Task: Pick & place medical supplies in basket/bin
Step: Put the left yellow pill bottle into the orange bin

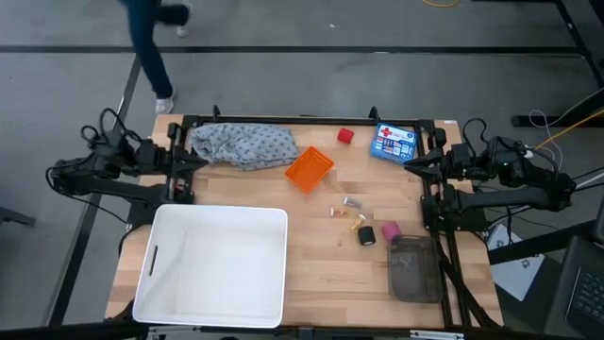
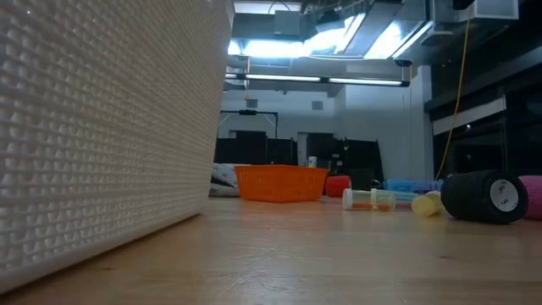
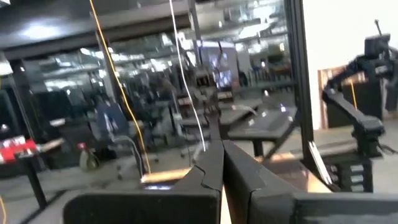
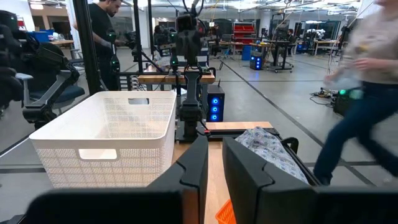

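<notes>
A pale wooden table (image 1: 311, 255) stands in a large workshop with grey floor, and a person (image 4: 367, 81) walks past its far edge. Both arms are parked at the table's far corners, off the work area: the left gripper (image 3: 222, 163) at the left side, the right gripper (image 4: 214, 163) at the right. The left gripper's two dark fingers are shut, the right's stand close together with only a narrow gap, and neither holds anything.

The orange basket (image 1: 309, 169) sits near the middle of the far half of the table and looks to have nothing in it. Just beside it, toward the left arm, lies the grey patterned cloth (image 1: 243, 145). A red roll (image 1: 345, 136) and a blue first-aid box (image 1: 394, 143) lie at the far edge, nearer the right arm. Closer to the front, the tiny clear-wrapped pieces (image 1: 345, 207), a black roll (image 1: 366, 235) and a pink roll (image 1: 389, 230) are scattered near one another. A dark mesh pouch (image 1: 413, 266) lies by the right front edge, and a large white tub (image 1: 215, 264) fills the left front.

The task seems not yet started: no supply is in the basket. The next move probably calls for one arm, likely the right as most rolls lie on its side, to open its fingers, reach over one roll and descend squarely, since round rolls may slip away.
</notes>
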Motion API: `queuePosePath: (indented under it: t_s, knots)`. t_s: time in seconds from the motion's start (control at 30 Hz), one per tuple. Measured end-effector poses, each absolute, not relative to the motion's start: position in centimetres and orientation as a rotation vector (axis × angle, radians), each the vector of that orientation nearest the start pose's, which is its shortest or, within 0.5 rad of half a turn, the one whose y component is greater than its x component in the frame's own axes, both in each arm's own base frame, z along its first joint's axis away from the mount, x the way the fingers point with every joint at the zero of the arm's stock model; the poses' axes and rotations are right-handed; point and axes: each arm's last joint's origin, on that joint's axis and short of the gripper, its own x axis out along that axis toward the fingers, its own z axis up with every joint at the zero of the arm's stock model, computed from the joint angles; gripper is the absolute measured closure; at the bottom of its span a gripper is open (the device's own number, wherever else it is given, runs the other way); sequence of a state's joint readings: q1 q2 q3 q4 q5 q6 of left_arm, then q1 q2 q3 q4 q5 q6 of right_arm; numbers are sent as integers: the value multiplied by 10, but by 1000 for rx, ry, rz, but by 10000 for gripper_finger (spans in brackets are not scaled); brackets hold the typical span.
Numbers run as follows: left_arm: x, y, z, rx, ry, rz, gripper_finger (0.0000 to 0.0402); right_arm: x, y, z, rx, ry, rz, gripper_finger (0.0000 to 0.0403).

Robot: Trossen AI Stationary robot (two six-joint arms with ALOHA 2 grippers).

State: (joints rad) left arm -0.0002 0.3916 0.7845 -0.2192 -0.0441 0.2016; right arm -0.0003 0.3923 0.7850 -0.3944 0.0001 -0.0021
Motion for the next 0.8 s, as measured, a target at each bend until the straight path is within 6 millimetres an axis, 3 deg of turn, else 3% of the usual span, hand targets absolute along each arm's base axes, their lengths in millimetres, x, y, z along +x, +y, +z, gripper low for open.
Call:
queuePosePath:
  t_s: [0.3,0.8]
  knots:
    - [74,1,374,181,-206,60,398,76,0,353,-2,2,0,350]
    - [80,4,377,507,-196,181,398,76,0,354,-2,2,0,350]
